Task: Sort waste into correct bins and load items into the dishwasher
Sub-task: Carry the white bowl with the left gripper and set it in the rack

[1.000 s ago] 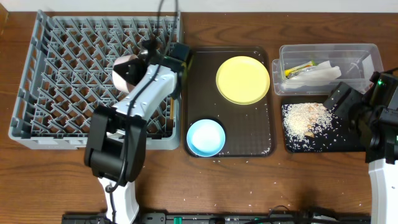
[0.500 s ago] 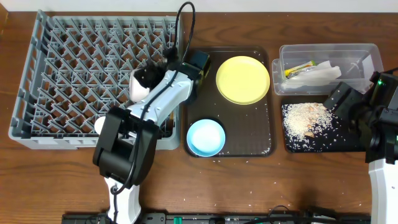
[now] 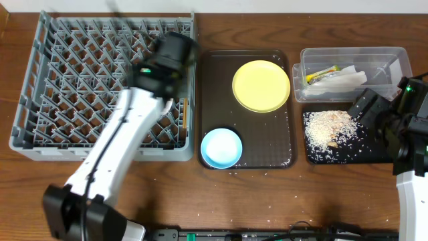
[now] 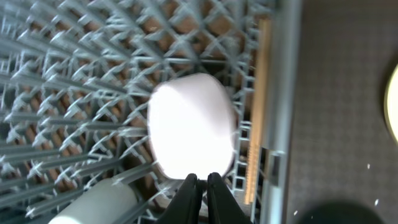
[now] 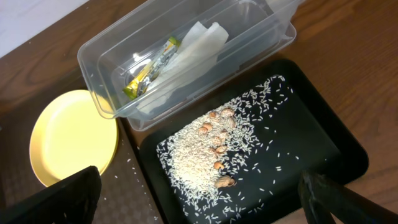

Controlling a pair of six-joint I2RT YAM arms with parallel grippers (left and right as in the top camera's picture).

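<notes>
The white bowl (image 4: 193,124) lies among the pegs of the grey dish rack (image 3: 67,80), near its right wall. My left gripper (image 4: 200,186) is shut and empty just at the bowl's near rim. The white cup (image 4: 93,202) lies in the rack beside it. In the overhead view my left arm (image 3: 167,57) hides both. The yellow plate (image 3: 261,86) and blue bowl (image 3: 221,147) sit on the brown tray (image 3: 281,150). My right gripper (image 5: 199,205) is open above the black tray (image 3: 354,152) of rice crumbs (image 5: 205,155). The clear tub (image 3: 348,52) holds the napkin (image 5: 186,53) and wrapper (image 5: 149,65).
A pale wooden strip (image 4: 256,124) runs along the rack's right wall; I cannot tell whether it is the chopsticks. Stray rice grains lie on the brown tray. A few peanuts (image 5: 217,146) lie in the rice.
My left arm carried the white bowl rightward over the rack, then stretched out. The bowl now lies in the rack and the fingers are shut off it. The right arm has not moved.
</notes>
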